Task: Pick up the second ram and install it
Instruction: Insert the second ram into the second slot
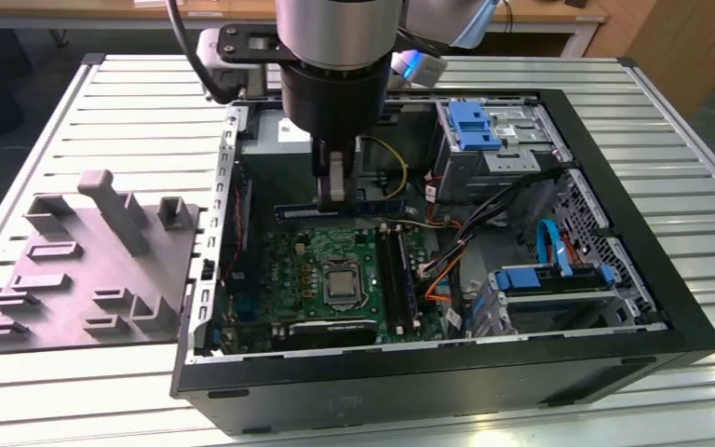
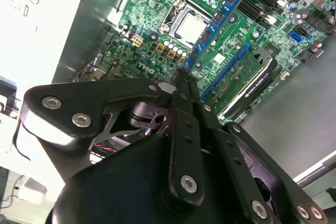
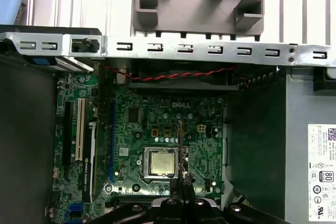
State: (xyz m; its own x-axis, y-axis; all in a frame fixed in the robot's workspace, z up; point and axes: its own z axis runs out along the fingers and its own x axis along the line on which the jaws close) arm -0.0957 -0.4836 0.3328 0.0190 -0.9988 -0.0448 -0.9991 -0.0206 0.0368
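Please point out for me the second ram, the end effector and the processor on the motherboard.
second ram (image 2: pixel 218 19), second wrist view, middle of the blue strip.
end effector (image 2: pixel 182 77), second wrist view, between its fingertips, shut on the second ram.
processor (image 3: pixel 160 162), first wrist view, centre of its metal lid.

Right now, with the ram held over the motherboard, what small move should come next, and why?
Probably turn the wrist: the gripper is shut on the second ram, which lies crosswise to the black memory slots, so it likely needs lining up before lowering.
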